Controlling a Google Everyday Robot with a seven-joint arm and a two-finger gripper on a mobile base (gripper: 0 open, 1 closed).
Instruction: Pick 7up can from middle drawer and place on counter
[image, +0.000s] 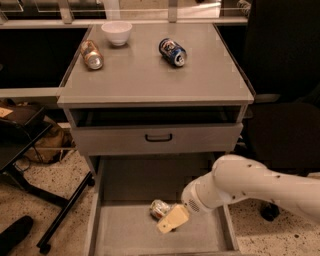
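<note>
The 7up can (159, 208) lies on its side on the floor of the open middle drawer (125, 235), partly hidden behind my gripper. My gripper (172, 220), with pale yellow fingers, reaches down into the drawer from the right and sits right against the can's right end. The white arm (250, 187) comes in from the right edge. The counter (150, 70) is the flat grey top of the cabinet above.
On the counter lie a brown-gold can (92, 54) at the left, a dark blue can (173, 52) at the middle right and a white bowl (117, 32) at the back. A drawer front with a black handle (158, 137) overhangs the open drawer. A black table stands left.
</note>
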